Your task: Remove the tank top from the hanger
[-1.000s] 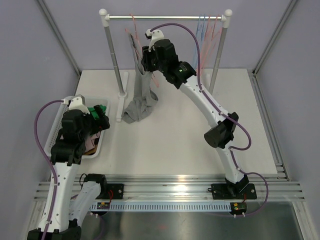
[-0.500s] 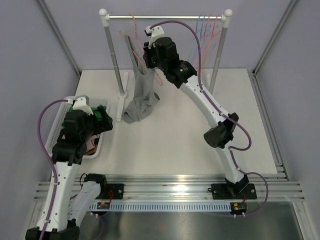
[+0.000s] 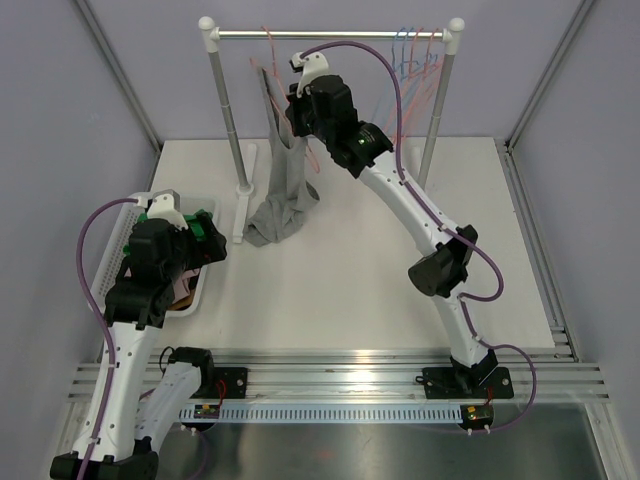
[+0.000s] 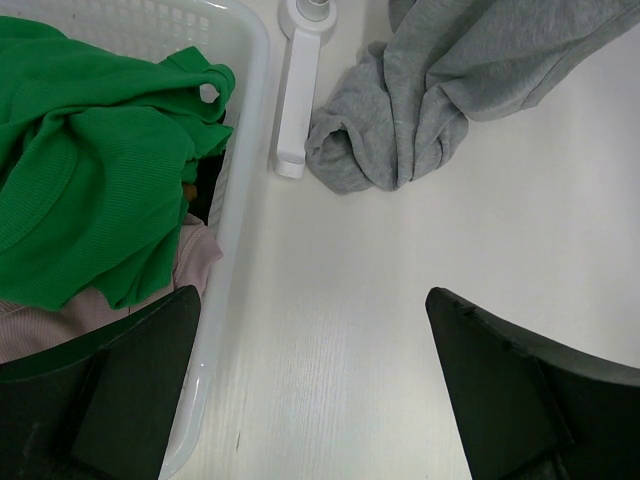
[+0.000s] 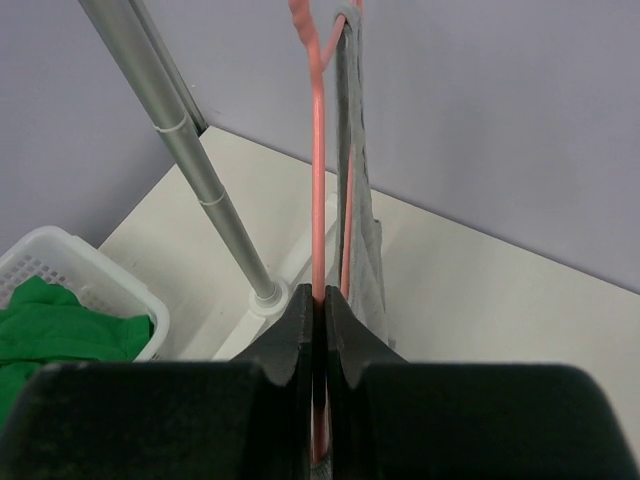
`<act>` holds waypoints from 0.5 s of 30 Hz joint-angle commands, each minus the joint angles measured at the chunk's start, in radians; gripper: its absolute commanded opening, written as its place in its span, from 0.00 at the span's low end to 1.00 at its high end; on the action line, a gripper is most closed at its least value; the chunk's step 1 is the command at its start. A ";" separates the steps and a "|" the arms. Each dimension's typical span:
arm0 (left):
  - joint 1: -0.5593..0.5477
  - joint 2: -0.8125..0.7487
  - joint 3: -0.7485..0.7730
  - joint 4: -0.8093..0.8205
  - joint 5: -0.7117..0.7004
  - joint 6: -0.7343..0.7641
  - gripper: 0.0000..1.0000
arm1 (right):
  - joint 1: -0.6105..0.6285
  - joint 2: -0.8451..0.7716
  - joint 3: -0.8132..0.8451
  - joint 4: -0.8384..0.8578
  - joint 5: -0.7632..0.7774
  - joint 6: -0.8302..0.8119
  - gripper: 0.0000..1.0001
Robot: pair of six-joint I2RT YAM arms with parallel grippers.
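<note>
A grey tank top (image 3: 283,185) hangs from a pink hanger (image 3: 270,45) on the rail; its lower end is bunched on the table (image 4: 400,130). One strap (image 5: 350,120) still lies along the hanger's wire. My right gripper (image 3: 297,110) is shut on the pink hanger (image 5: 317,200), high up beside the garment. My left gripper (image 3: 205,245) is open and empty, well above the table next to the basket, with the bunched hem ahead of it.
A white basket (image 3: 110,262) at the left holds green (image 4: 90,170) and pink clothes. The rack's left post (image 3: 225,120) and white foot (image 4: 295,90) stand beside the hem. Several blue and pink hangers (image 3: 415,55) hang at the rail's right end.
My right gripper has lifted a little with the hanger, and the tank top hangs straighter. My left gripper has shifted slightly towards the right.
</note>
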 commanded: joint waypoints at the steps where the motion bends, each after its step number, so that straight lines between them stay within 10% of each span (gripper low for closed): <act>1: -0.005 0.005 -0.005 0.049 0.025 0.017 0.99 | 0.013 -0.104 -0.054 0.138 0.019 0.042 0.00; 15: -0.006 0.006 -0.005 0.048 0.025 0.016 0.99 | 0.012 -0.225 -0.094 0.213 0.030 0.073 0.00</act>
